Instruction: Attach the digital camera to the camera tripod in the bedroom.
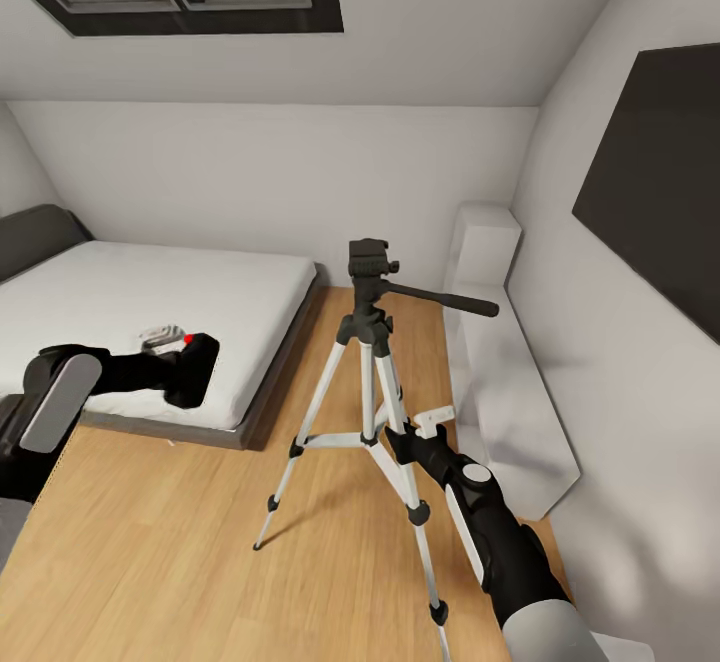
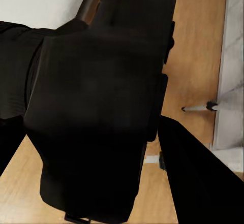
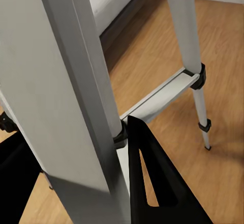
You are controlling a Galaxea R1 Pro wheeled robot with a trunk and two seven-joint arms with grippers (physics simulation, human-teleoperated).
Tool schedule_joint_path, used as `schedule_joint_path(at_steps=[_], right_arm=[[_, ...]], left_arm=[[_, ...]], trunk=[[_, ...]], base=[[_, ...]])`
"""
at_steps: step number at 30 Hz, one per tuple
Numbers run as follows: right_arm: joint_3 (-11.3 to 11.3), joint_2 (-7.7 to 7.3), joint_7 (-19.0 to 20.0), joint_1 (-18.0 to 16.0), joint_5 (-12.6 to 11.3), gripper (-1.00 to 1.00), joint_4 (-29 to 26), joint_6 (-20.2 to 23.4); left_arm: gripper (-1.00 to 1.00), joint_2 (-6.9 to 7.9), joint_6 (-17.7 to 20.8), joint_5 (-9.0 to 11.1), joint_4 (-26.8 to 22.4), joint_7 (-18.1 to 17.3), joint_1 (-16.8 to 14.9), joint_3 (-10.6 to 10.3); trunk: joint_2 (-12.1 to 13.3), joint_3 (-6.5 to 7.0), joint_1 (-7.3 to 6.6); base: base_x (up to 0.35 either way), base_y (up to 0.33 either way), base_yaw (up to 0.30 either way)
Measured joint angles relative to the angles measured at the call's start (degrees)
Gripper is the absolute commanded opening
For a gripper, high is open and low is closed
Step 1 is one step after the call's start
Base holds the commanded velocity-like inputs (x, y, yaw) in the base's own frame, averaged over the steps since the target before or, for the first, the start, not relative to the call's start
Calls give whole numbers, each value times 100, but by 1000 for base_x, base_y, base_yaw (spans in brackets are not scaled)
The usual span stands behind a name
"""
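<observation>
Tripod (image 1: 368,382), silver-white telescoping legs, black joints, black head and pan handle: stands on light wooden floor (image 1: 160,542) at centre. Right gripper (image 1: 405,439), arm reaching up from 5 o'clock, closes around a tripod leg (image 3: 76,97). Left gripper (image 1: 195,367), arm extended from 9 o'clock, grasps small black boxy digital camera (image 2: 96,112), red button uppermost, before grey-framed white bed (image 1: 150,292).

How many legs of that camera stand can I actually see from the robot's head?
3 legs on the camera tripod: one slants to the floor at left, one runs down toward the viewer, and one in the middle is partly hidden.
</observation>
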Motion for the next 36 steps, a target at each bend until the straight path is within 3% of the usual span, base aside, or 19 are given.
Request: schedule_joint_path(at_steps=[5, 10, 11, 12, 14, 15, 16, 17, 19, 24, 33, 36], right_arm=[[7, -13, -3, 1, -16, -100, -9, 4], [11, -14, -3, 1, -12, -100, -9, 5], [19, -18, 1, 1, -17, -100, -18, 5], [11, -21, 6, 1, -7, -100, 14, -31], [9, -25, 7, 1, -7, -100, 7, -24], [8, -26, 10, 1, -9, -100, 19, -38], [2, -31, 14, 1, -12, -100, 6, -24], [2, -33, 16, 1, -17, -100, 20, -42], [-3, -40, 21, 1, -23, -100, 0, -21], [-4, -41, 26, 1, -25, -100, 12, -36], [6, -33, 20, 4, -8, -100, 10, -33], [4, -35, 26, 5, -6, -100, 7, -32]], left_arm=[[-100, -256, 25, 63, -15, 22, -725, 0], [-100, -811, 61, 22, 295, 315, -1511, 1], [-100, -1291, 115, -198, 1111, 887, -2175, 7], [-100, -1566, 35, 202, 1249, 1100, -2592, 4], [-100, -1803, 86, 14, 1530, 1299, -2889, 6], [-100, -1917, 69, 80, 1659, 1372, -3027, 7], [-100, -2119, 79, 25, 1891, 1485, -3272, 7], [-100, -2216, 59, 108, 1984, 1527, -3394, 5], [-100, -2416, 79, 33, 2158, 1607, -3669, 7], [-100, -2651, 83, 76, 2263, 1662, -4034, -5], [-100, -2873, 100, 112, 1959, 1673, -4134, -67], [-100, -3017, 91, 132, 1882, 1674, -4140, -81]], trunk=[[0, 0, 0], [0, 0, 0], [3, -1, 1], [1, 1, 1], [1, 0, 1], [0, 0, 0], [1, 0, 1], [-1, 0, 0], [0, 0, 1], [-1, -1, 0], [0, -1, 0], [0, -1, 0]], base=[[0, 0, 0], [0, 0, 0], [0, 0, 0], [0, 0, 0], [0, 0, 0], [0, 0, 0], [0, 0, 0], [0, 0, 0], [0, 0, 0], [0, 0, 0], [0, 0, 0], [0, 0, 0]])
